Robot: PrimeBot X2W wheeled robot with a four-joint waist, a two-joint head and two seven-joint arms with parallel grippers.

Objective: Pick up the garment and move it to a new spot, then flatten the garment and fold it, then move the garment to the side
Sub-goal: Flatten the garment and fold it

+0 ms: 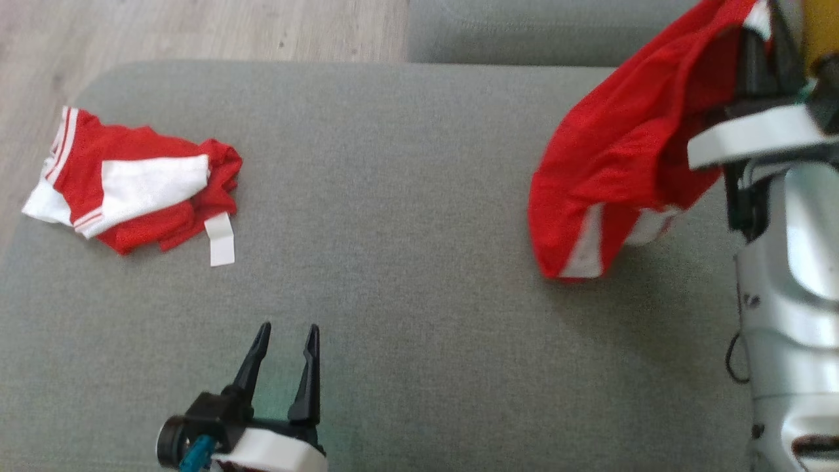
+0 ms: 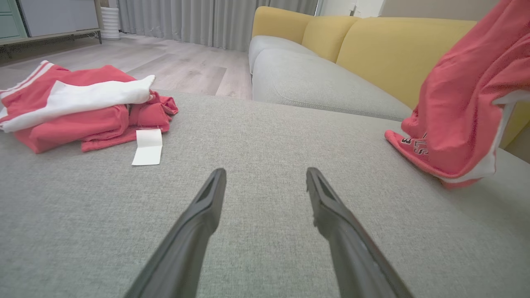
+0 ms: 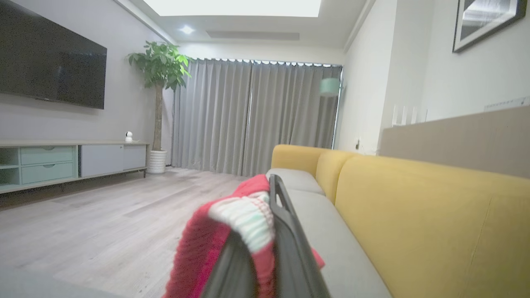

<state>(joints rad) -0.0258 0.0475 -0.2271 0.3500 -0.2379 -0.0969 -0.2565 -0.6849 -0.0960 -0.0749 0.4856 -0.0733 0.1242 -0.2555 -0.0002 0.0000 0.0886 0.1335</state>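
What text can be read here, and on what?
red garment, hanging at right: dark-outlined lettering near its lower edge, creased and tilted, too partial to read.
white tag beside the folded garment: no print visible.
No other words, numbers or signs can be read.

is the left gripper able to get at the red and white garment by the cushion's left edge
Probably yes: the left gripper is open and only bare grey cushion lies between it and the red and white garment.

Left end effector [image 1: 289, 328] low, fingers apart; right end effector [image 3: 271, 190] raised, fingers together
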